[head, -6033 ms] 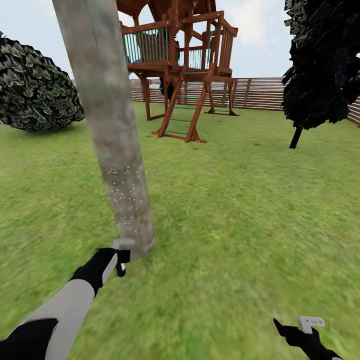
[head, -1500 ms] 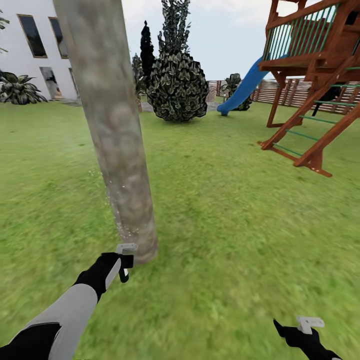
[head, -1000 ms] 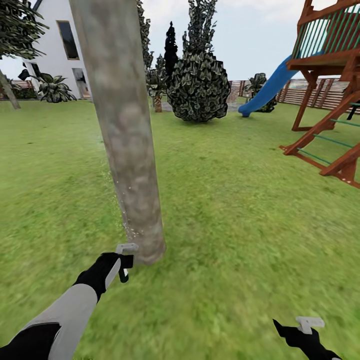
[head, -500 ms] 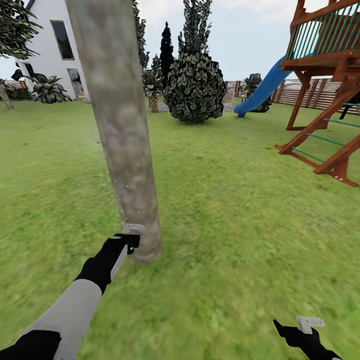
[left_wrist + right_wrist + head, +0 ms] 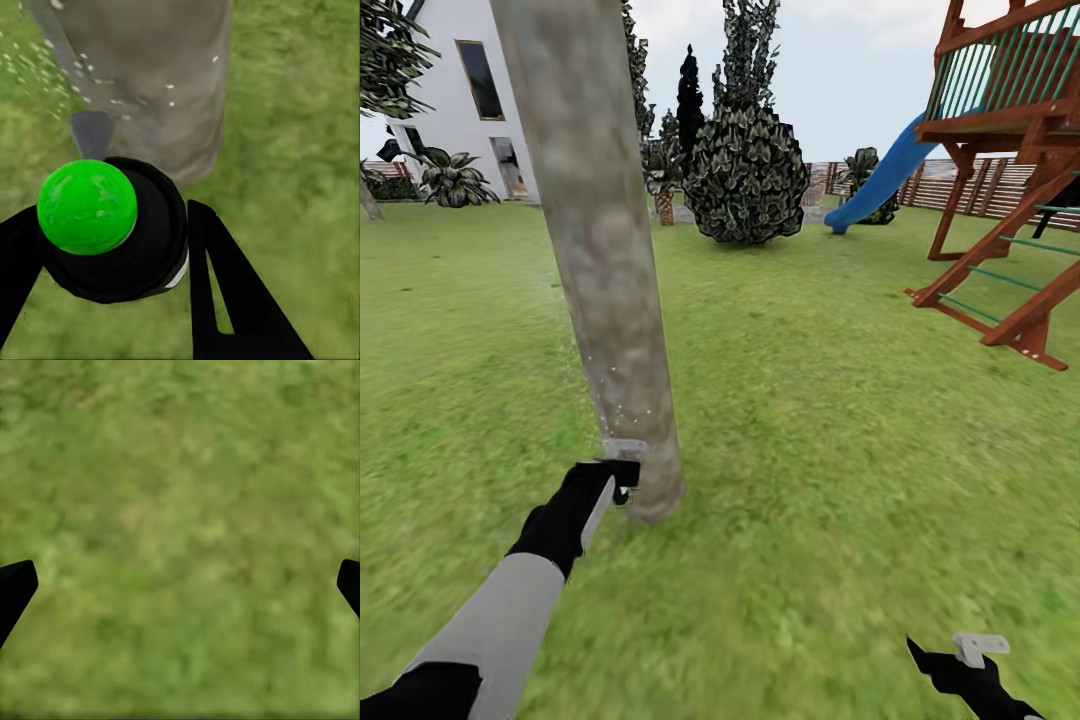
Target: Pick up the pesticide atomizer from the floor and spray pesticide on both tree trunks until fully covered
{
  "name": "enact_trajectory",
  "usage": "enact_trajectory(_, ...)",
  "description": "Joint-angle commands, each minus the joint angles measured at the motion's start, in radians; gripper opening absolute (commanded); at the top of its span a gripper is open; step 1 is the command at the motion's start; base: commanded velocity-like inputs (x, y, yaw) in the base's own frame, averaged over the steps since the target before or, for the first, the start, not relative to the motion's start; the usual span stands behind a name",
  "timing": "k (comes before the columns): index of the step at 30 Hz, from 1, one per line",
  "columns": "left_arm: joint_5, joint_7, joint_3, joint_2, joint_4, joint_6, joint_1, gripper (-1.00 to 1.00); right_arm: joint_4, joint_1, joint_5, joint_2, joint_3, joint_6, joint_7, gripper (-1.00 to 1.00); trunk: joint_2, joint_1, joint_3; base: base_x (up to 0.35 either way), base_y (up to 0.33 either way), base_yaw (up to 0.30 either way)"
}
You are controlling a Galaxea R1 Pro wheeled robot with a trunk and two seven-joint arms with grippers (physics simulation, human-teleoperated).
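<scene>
Clamping the pesticide atomizer [image 5: 112,229], the left tool [image 5: 622,470] nears the speckled tree trunk [image 5: 600,240]; right tool [image 5: 180,585] spread apart.

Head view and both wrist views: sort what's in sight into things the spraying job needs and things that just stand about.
Belongs to the job:
- tree trunk, flecked with white droplets
- pesticide atomizer, in the left gripper
- left gripper, beside the trunk's base

Just standing about:
- wooden play tower with blue slide
- round bush
- white house
- right gripper, open over grass

Mottled grey-beige tree trunk [image 5: 605,250] with white specks; black pesticide atomizer [image 5: 112,229] topped bright green; blue slide [image 5: 880,175] upper right; reddish-brown play tower [image 5: 1010,150].
</scene>
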Motion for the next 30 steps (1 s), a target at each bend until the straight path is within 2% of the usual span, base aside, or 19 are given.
enact_trajectory(1,0.006,-0.003,0.003,0.029,-0.037,0.007,0.001,-1.00,0.000,0.000,0.000,0.000,0.000,0.000,0.000,1.00,0.000,0.000,0.000,0.000,0.000,0.000)
enact_trajectory(2,0.011,-0.004,0.004,0.067,-0.054,0.009,0.000,-1.00,-0.001,0.000,0.000,0.000,-0.001,0.000,-0.001,1.00,0.000,0.000,0.000,0.000,0.000,0.000)
enact_trajectory(4,0.013,-0.006,0.000,0.071,-0.062,0.010,-0.001,-1.00,-0.001,0.000,0.000,0.000,-0.001,0.000,-0.001,1.00,0.000,0.000,0.000,0.000,0.000,0.000)
enact_trajectory(5,0.014,-0.006,-0.002,0.052,-0.075,0.016,-0.006,-1.00,-0.001,0.000,0.000,0.000,-0.001,0.000,-0.001,1.00,0.000,0.000,0.000,0.000,0.000,0.000)
enact_trajectory(7,0.007,-0.006,-0.013,-0.035,-0.102,0.100,-0.030,-1.00,-0.002,0.000,0.000,0.000,-0.001,0.000,-0.002,1.00,0.000,0.000,0.000,0.000,0.000,0.000)
enact_trajectory(8,0.007,-0.006,-0.030,-0.049,-0.121,0.121,-0.033,-1.00,-0.002,0.000,0.000,0.000,-0.001,0.000,-0.002,1.00,0.000,0.000,0.000,0.000,0.000,0.000)
enact_trajectory(10,0.010,-0.006,-0.049,-0.053,-0.146,0.139,-0.036,-1.00,-0.003,0.000,0.000,0.000,-0.002,0.000,-0.002,1.00,0.000,0.000,0.000,0.000,0.000,0.000)
enact_trajectory(11,0.010,-0.007,-0.050,-0.043,-0.160,0.145,-0.037,-1.00,-0.002,0.000,0.000,0.000,-0.002,0.000,-0.002,1.00,0.000,0.000,0.000,0.000,0.000,0.000)
enact_trajectory(13,0.015,-0.018,-0.041,0.024,-0.212,0.199,-0.040,-1.00,-0.002,0.000,0.000,0.000,-0.001,0.000,-0.002,1.00,0.000,0.000,0.000,0.000,0.000,0.000)
enact_trajectory(14,0.015,-0.030,-0.034,0.043,-0.234,0.230,-0.046,-1.00,-0.002,0.000,0.000,0.000,-0.001,0.000,-0.002,1.00,0.000,0.000,0.000,0.000,0.000,0.000)
enact_trajectory(16,0.016,-0.072,-0.029,0.060,-0.305,0.298,-0.054,-1.00,-0.002,0.000,0.000,0.000,-0.001,0.000,-0.002,1.00,0.000,0.000,0.000,0.000,0.000,0.000)
enact_trajectory(19,0.017,-0.078,-0.033,0.039,-0.325,0.334,-0.080,-1.00,-0.002,0.000,0.000,-0.001,-0.002,0.000,-0.002,1.00,0.000,0.000,0.000,0.000,0.000,0.000)
enact_trajectory(20,0.017,-0.078,-0.033,0.022,-0.326,0.337,-0.088,-1.00,-0.002,0.000,0.000,-0.001,-0.002,0.000,-0.002,1.00,0.000,0.000,0.000,0.000,0.000,0.000)
enact_trajectory(21,0.015,-0.078,-0.034,-0.013,-0.327,0.354,-0.101,-1.00,-0.003,0.000,0.000,-0.002,-0.002,0.000,-0.002,1.00,0.000,0.000,0.000,0.000,0.000,0.000)
enact_trajectory(22,0.016,-0.078,-0.035,-0.032,-0.327,0.376,-0.119,-1.00,-0.003,0.000,0.000,-0.002,-0.002,0.000,-0.002,1.00,0.000,0.000,0.000,0.000,0.000,0.000)
enact_trajectory(24,0.016,-0.078,-0.035,-0.041,-0.328,0.391,-0.140,-1.00,-0.003,0.000,0.000,-0.002,-0.002,0.000,-0.001,1.00,0.000,0.000,0.000,0.000,0.000,0.000)
enact_trajectory(25,0.015,-0.079,-0.031,-0.033,-0.329,0.395,-0.156,-1.00,-0.003,0.000,0.000,-0.002,-0.002,0.000,-0.002,1.00,0.000,0.000,0.000,0.000,0.000,0.000)
enact_trajectory(27,0.015,-0.080,-0.027,0.023,-0.356,0.399,-0.168,-1.00,-0.003,0.000,0.000,-0.002,-0.002,0.000,-0.002,1.00,0.000,0.000,0.000,0.000,0.000,0.000)
enact_trajectory(30,0.016,-0.080,-0.001,0.068,-0.364,0.403,-0.181,-1.00,-0.003,0.000,0.000,-0.002,-0.002,0.000,-0.002,1.00,0.000,0.000,0.000,0.000,0.000,0.000)
